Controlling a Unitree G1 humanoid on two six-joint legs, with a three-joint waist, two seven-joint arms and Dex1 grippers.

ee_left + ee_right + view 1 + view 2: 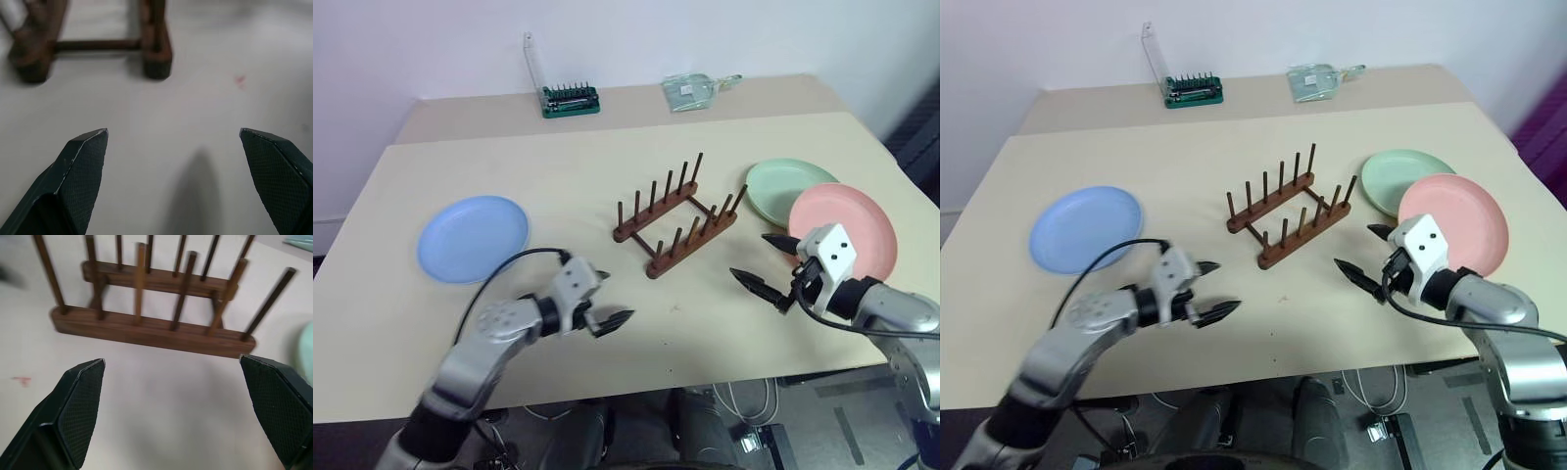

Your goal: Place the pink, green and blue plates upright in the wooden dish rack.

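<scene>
My beige table (607,186) carries the wooden dish rack (675,213) at centre, blue plate (473,237) at nine o'clock, green plate (773,186) and overlapping pink plate (850,227) at three, bit set (570,100) and clear packet (693,91) at twelve.

Head pair high, wrist pair low
Both eye views look down over the tabletop (607,176); both wrist views sit close — facing the wooden dish rack (151,333) from its near side.
</scene>
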